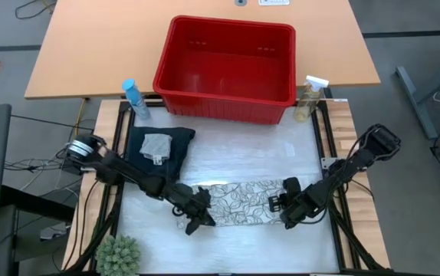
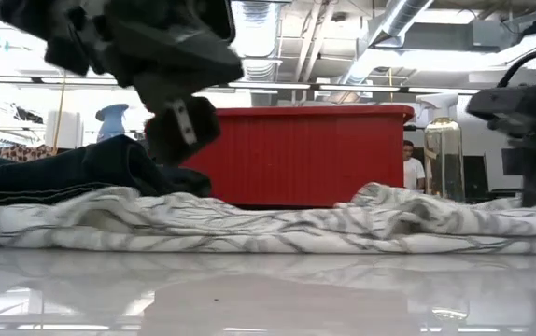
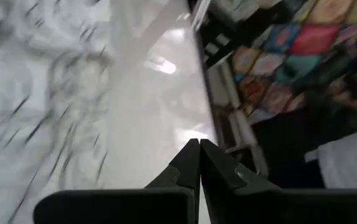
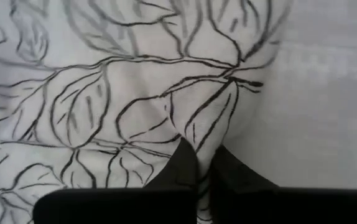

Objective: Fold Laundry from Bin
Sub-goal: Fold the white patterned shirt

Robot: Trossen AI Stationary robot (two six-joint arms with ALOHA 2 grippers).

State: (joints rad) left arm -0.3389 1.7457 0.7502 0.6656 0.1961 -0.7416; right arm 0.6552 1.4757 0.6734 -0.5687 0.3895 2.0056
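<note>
The large red rectangular plastic bin [image 1: 228,69] stands at the table's far side, nearer lies the long white cloth with grey leaf print [image 1: 239,201], its right end pinched by the right gripper [image 4: 202,163], the left gripper [image 3: 199,163] clenched empty at its left end.

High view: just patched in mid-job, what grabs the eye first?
The red bin at the table's far edge, apparently empty. In front of it, the leaf-print cloth lies in a strip between both grippers: the right gripper pinches its edge, the left gripper is shut at the other end.
</note>
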